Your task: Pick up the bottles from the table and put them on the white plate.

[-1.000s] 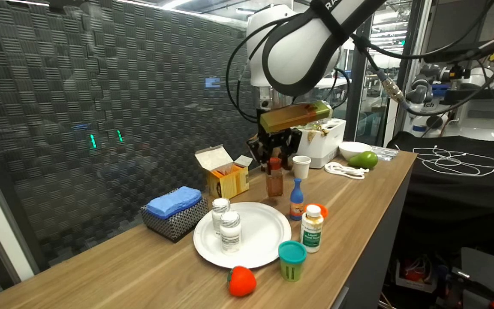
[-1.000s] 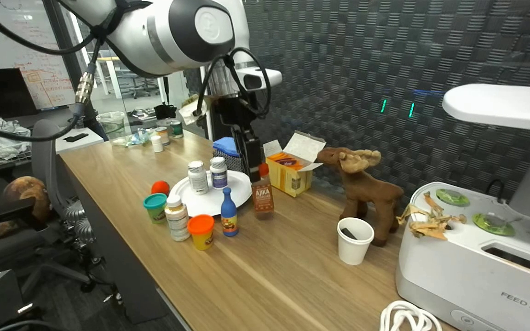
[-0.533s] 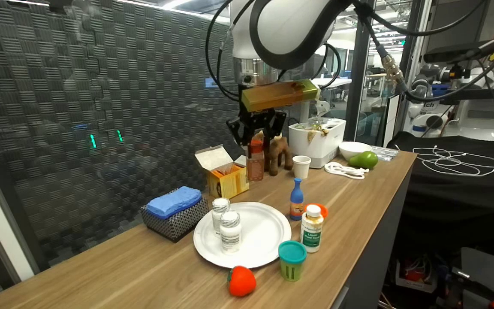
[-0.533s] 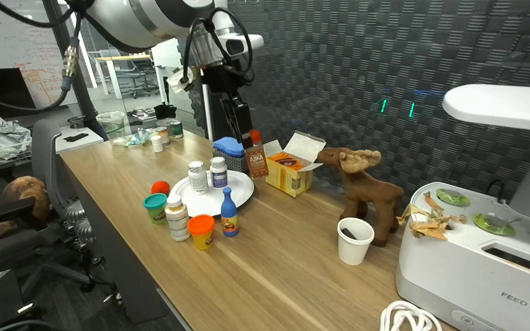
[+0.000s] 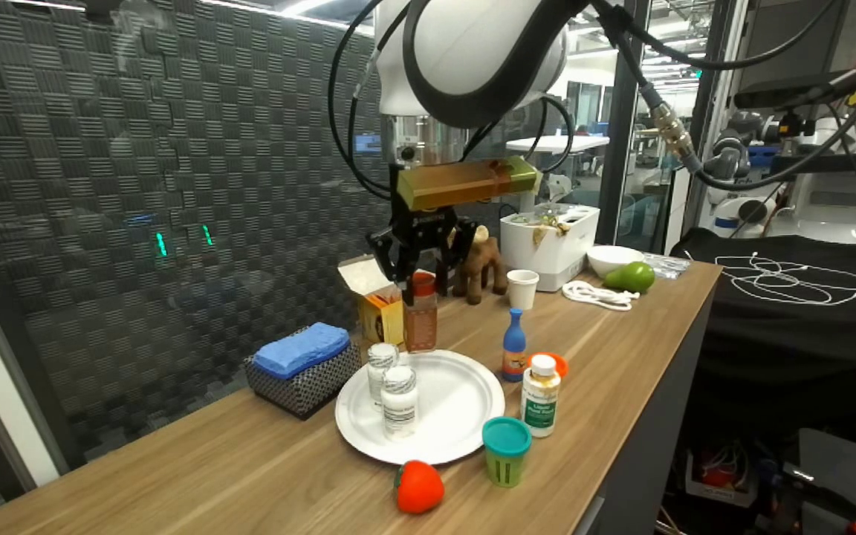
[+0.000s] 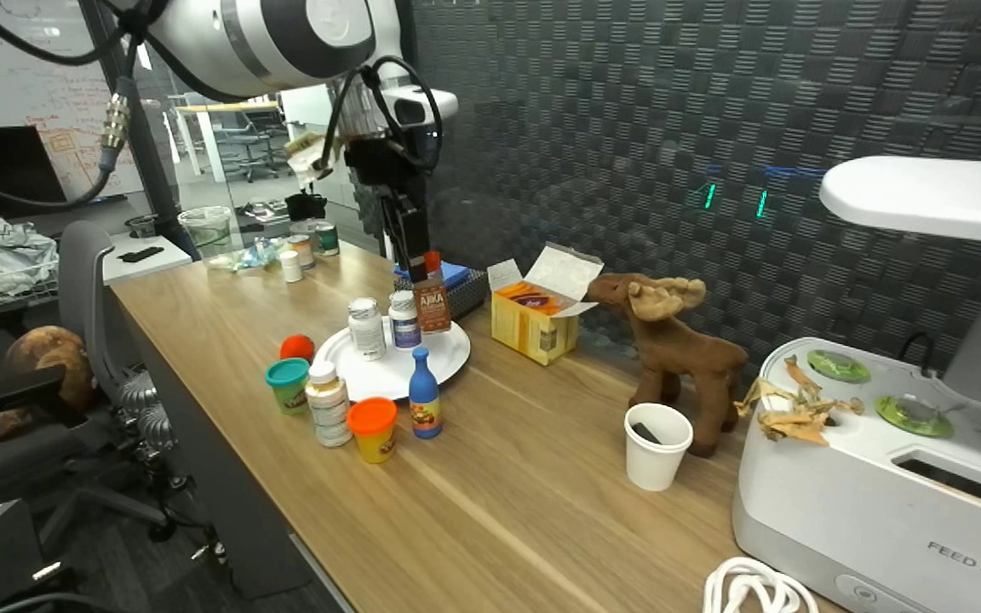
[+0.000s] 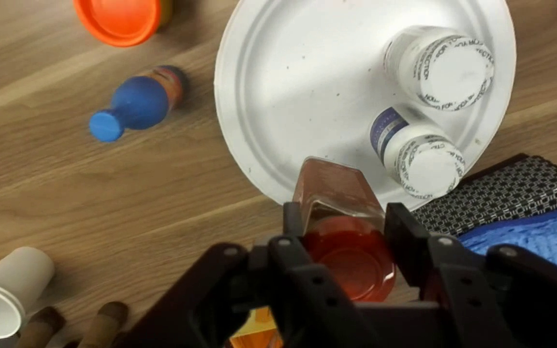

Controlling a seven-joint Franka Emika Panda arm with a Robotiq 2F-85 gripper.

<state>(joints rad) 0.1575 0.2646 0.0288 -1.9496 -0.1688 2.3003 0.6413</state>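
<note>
At the rim of a round, flat white plate (image 5: 465,401), set on the light-brown wood-grain table (image 6: 524,528), I have my black two-fingered gripper (image 7: 344,217) clamped around a clear, square-sided bottle of reddish-brown sauce with a red cap (image 5: 420,327). Both fingers (image 7: 405,229) press it near the cap, and it sits in the grip close to upright; from my end I cannot tell whether its base meets the plate. On the plate itself two more stand upright, near each other: a white bottle with a purple label band (image 6: 405,330) and a plainer white bottle (image 6: 366,334), both with lettering around their caps. Off the plate but near its rim I count four more, all upright: a smooth blue bottle with a narrow neck and orange label (image 6: 424,404), a white-capped bottle with a green label (image 5: 539,409), a squat green tub with a teal lid (image 5: 506,457) and a squat yellow tub with an orange lid (image 6: 373,434). A rounded red object with a green patch (image 5: 419,487) lies near the green tub. Toward the dark textured wall (image 5: 175,148) I see a black-and-white patterned box (image 5: 305,391) with a flat blue slab (image 5: 302,349) on top, and an open yellow-orange cardboard box (image 6: 533,328). Near that stands a brown plush moose (image 6: 678,358), with a white paper cup (image 6: 652,460) by its legs.
</note>
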